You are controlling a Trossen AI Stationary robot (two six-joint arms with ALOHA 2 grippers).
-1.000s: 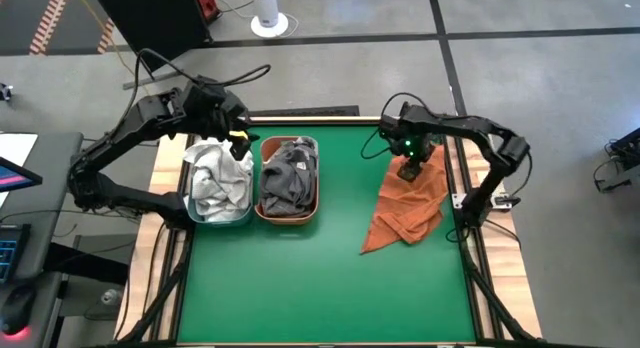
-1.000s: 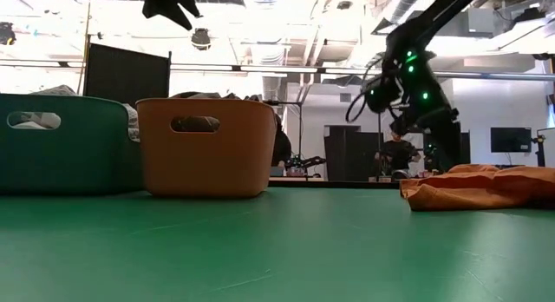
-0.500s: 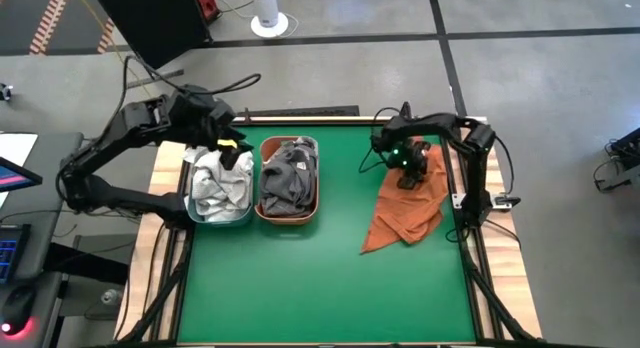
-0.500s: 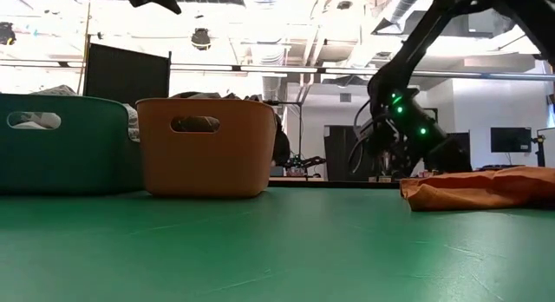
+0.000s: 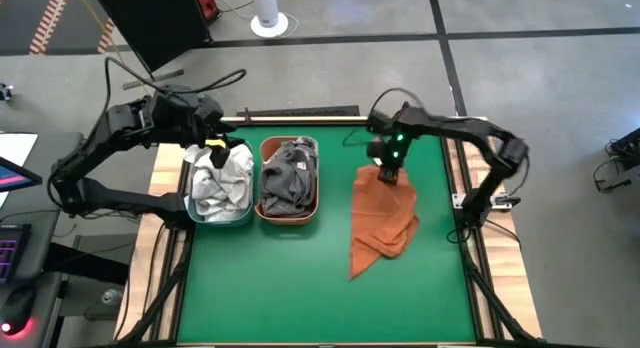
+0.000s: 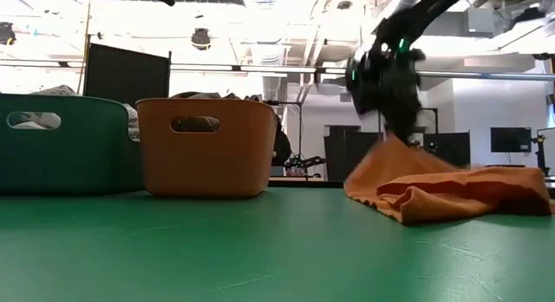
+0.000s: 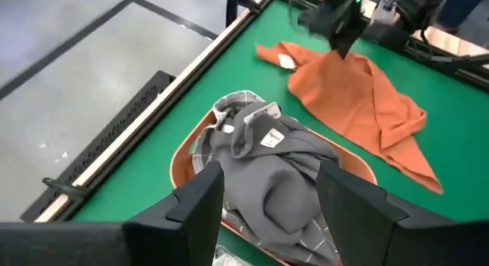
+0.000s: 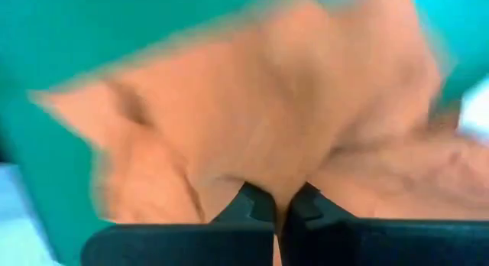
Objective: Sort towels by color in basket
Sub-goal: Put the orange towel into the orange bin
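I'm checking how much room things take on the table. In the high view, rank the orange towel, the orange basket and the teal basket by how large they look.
1. The orange towel, spread out, held by the right claw.
2 and 3. The orange basket and teal basket look alike; no ranking between them.

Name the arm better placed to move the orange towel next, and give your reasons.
Right. The right gripper is shut on the orange towel, lifting its top edge off the table. The left gripper hangs open over the baskets, away from that towel.
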